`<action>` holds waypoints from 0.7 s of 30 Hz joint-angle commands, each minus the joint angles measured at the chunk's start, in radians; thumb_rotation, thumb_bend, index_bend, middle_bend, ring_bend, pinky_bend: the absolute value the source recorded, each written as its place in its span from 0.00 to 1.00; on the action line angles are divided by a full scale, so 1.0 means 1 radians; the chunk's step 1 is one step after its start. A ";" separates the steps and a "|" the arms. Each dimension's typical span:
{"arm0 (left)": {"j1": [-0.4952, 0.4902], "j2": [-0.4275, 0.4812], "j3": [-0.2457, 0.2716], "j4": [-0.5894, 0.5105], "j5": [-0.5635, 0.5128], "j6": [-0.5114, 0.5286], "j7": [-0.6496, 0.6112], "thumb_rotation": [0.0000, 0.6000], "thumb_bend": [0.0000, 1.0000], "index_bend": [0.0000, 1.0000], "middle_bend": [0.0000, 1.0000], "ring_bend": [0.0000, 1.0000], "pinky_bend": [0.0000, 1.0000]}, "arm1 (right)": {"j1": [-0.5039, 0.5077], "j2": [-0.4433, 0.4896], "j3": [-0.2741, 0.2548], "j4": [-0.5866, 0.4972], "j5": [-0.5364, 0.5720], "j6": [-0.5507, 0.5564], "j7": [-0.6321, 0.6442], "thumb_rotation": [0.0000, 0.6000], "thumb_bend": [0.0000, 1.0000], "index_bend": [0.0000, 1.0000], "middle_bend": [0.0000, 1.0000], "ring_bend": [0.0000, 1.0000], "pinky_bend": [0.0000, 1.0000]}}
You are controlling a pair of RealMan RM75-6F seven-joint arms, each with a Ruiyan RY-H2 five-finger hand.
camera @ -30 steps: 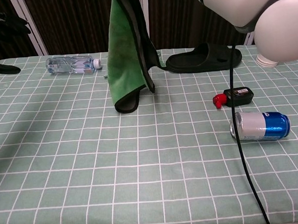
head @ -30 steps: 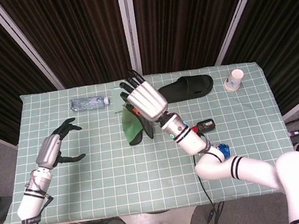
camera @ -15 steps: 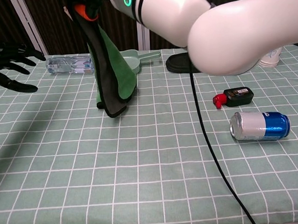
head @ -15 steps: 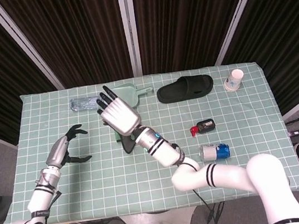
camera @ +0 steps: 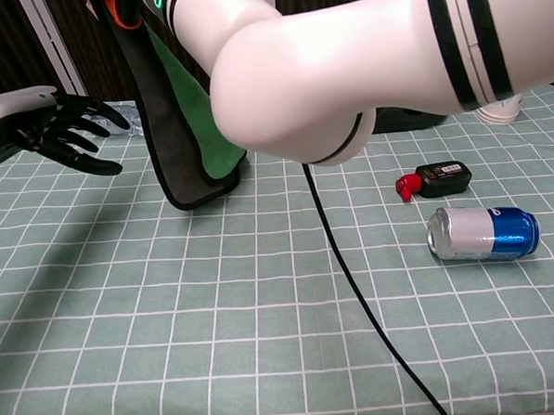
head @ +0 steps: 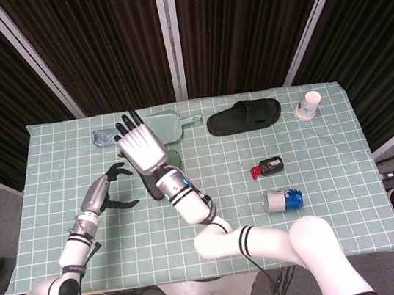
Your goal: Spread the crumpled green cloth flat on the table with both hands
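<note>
The green cloth [camera: 186, 105], with a dark backing, hangs in a long fold, its lower end at or just above the table. My right hand [head: 141, 147] holds it by the top, left of the table's centre; in the head view only a small green patch of the cloth [head: 172, 156] shows beside the hand. In the chest view the grip is at the top edge, and the right arm fills the upper middle. My left hand [head: 108, 190] hovers open just left of the cloth, its dark fingers [camera: 78, 134] spread and pointing at it, a short gap away.
A green dustpan [head: 169, 122] and a water bottle [head: 103, 137] lie behind the cloth. A black slipper [head: 244, 116] and a paper cup [head: 308, 105] sit at the back right. A black-and-red device [camera: 433, 179] and a blue can [camera: 483, 232] lie right of centre.
My right hand has carried the hanging cloth leftward across the table. My left hand has moved right and down toward the cloth, staying open.
</note>
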 commanded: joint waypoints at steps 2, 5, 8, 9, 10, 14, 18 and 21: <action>-0.044 -0.054 -0.028 0.036 -0.120 -0.023 0.068 0.88 0.00 0.40 0.21 0.20 0.24 | 0.019 -0.018 0.025 0.034 0.030 0.016 0.007 1.00 0.53 0.74 0.27 0.15 0.07; -0.065 -0.075 -0.040 0.051 -0.185 -0.034 0.104 0.88 0.00 0.41 0.21 0.20 0.24 | 0.027 -0.022 0.029 0.051 0.042 0.018 0.016 1.00 0.53 0.74 0.27 0.15 0.07; -0.081 -0.091 -0.051 0.060 -0.238 -0.041 0.126 0.87 0.00 0.41 0.21 0.20 0.24 | 0.031 -0.023 0.033 0.058 0.051 0.017 0.031 1.00 0.53 0.74 0.27 0.15 0.07; -0.085 -0.096 -0.055 0.063 -0.254 -0.045 0.130 0.88 0.00 0.41 0.21 0.20 0.24 | 0.031 -0.023 0.034 0.056 0.055 0.018 0.036 1.00 0.53 0.74 0.27 0.15 0.07; -0.091 -0.102 -0.058 0.068 -0.270 -0.049 0.135 0.87 0.00 0.41 0.21 0.20 0.24 | 0.031 -0.025 0.036 0.052 0.058 0.021 0.040 1.00 0.53 0.74 0.27 0.15 0.07; -0.117 -0.140 -0.065 0.110 -0.334 -0.054 0.171 0.93 0.00 0.44 0.22 0.20 0.24 | 0.027 -0.021 0.031 0.023 0.063 0.036 0.048 1.00 0.53 0.74 0.27 0.15 0.07; -0.125 -0.174 -0.074 0.145 -0.373 -0.035 0.187 0.99 0.01 0.49 0.24 0.20 0.24 | 0.011 -0.009 0.022 -0.022 0.064 0.057 0.053 1.00 0.53 0.74 0.27 0.15 0.07; -0.122 -0.188 -0.088 0.160 -0.388 -0.030 0.177 1.00 0.04 0.56 0.27 0.20 0.25 | -0.010 0.003 0.010 -0.062 0.065 0.074 0.053 1.00 0.53 0.74 0.27 0.16 0.07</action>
